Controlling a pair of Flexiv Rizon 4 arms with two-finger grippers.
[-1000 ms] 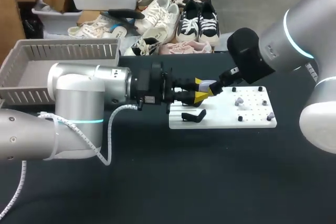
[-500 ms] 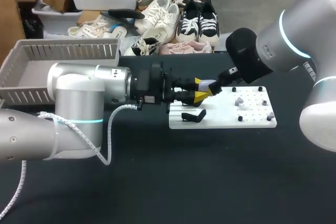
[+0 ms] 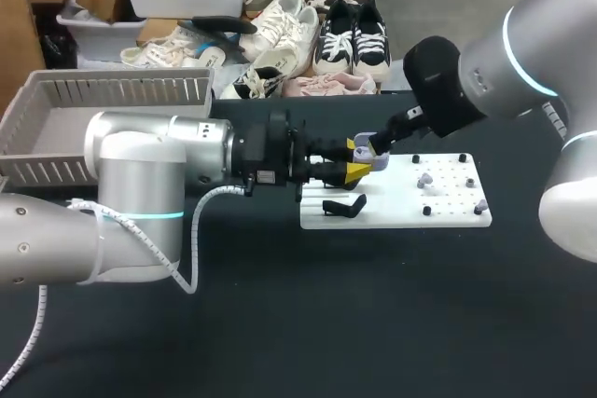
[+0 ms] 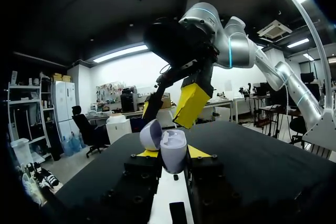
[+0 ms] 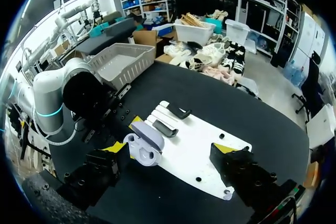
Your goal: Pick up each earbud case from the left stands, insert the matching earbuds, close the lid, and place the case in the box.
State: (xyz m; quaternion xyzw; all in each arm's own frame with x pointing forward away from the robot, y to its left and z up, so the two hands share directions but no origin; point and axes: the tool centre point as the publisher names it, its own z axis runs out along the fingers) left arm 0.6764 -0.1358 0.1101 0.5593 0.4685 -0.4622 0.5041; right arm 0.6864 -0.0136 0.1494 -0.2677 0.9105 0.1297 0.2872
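black, matte table (image 3: 308, 323) carries a grey slatted basket (image 3: 131, 90) at its far left and a flat white board (image 3: 448, 216) with pegs and black stands (image 3: 343, 205). the left gripper (image 3: 356, 159) is clamped on the smooth, rounded lilac case (image 4: 172, 150) above the board's left end, lid (image 4: 150, 134) tipped back, likely steadying it for loading. the right gripper (image 5: 168, 150) hangs just over it, fingers spread wide, empty.

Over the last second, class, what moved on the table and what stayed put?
The right gripper, open and empty, shifted slightly over the earbud case. The left gripper kept its hold on the case; the white board and basket stayed put.
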